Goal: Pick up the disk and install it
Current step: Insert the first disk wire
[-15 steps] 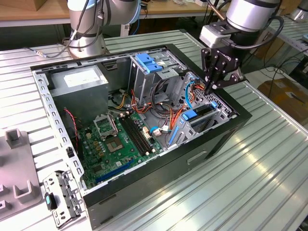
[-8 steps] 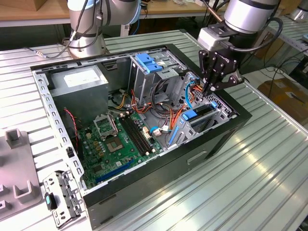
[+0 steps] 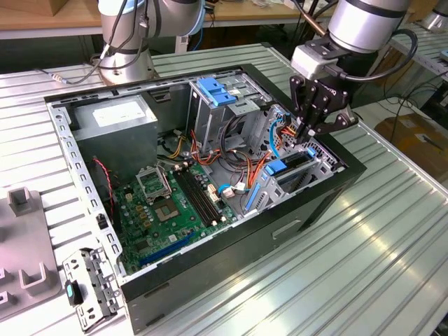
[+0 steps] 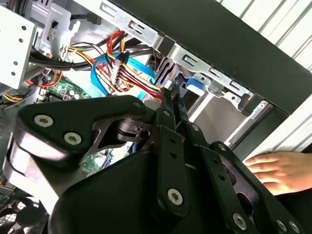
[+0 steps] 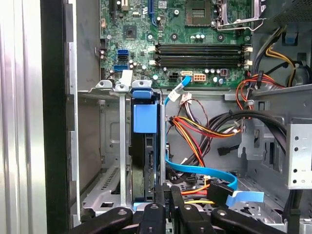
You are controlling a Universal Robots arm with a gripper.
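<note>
Exterior view: gripper (image 3: 310, 133) hangs over the open case (image 3: 350, 175), above the disk (image 3: 288, 168) standing edgewise in its bay. Second wrist view: fingers (image 4: 174, 105) nearly together, clamping something thin; a hand (image 4: 280, 170) rests outside the case. First wrist view: disk (image 5: 145, 146) sits slotted in the case's bay, just beside blue cables (image 5: 204, 171).

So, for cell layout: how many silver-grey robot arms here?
2: one arm behind the open black computer case, exterior view's left; one arm with the black gripper above its right end. Others possibly off-frame.
</note>
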